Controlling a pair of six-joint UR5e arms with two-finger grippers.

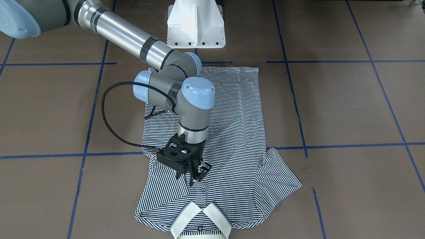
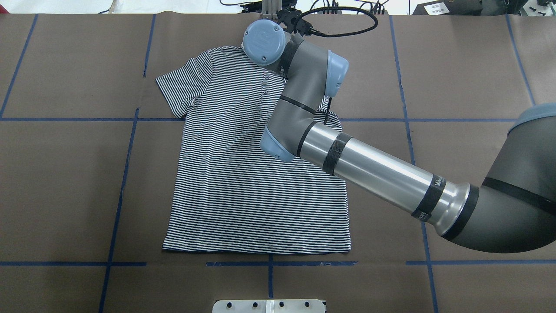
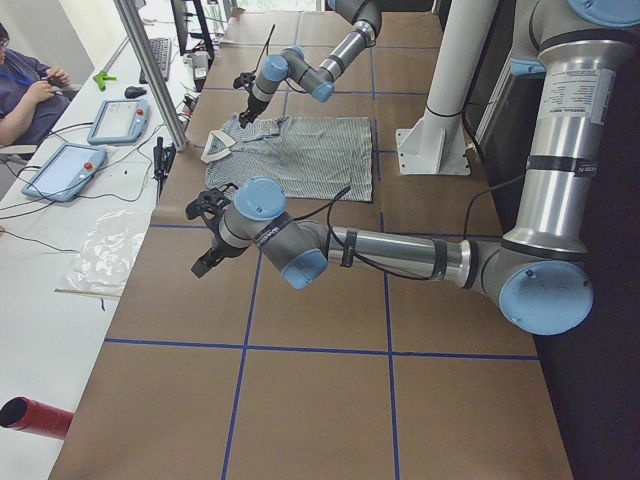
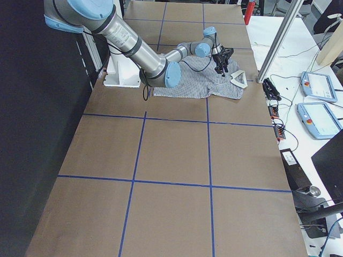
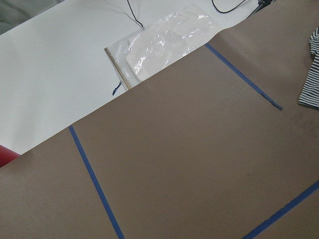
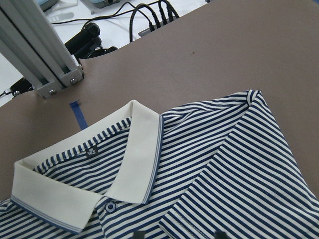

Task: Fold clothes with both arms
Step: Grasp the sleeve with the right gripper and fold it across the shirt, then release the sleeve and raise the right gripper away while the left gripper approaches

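Overhead and front views oppose — both frame shirt [image 1: 239, 132].

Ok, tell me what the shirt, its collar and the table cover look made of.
The polo shirt looks like soft matte knit, likely cotton: limp, soft folds. Its collar seems a thicker cream knit that holds its edge. The table cover looks like matte brown paper or card, no sheen.

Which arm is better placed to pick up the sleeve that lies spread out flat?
Likely left: the right fingers hang over the shirt beside the placket, near the other sleeve. The left fingers are off the shirt, over the brown table.
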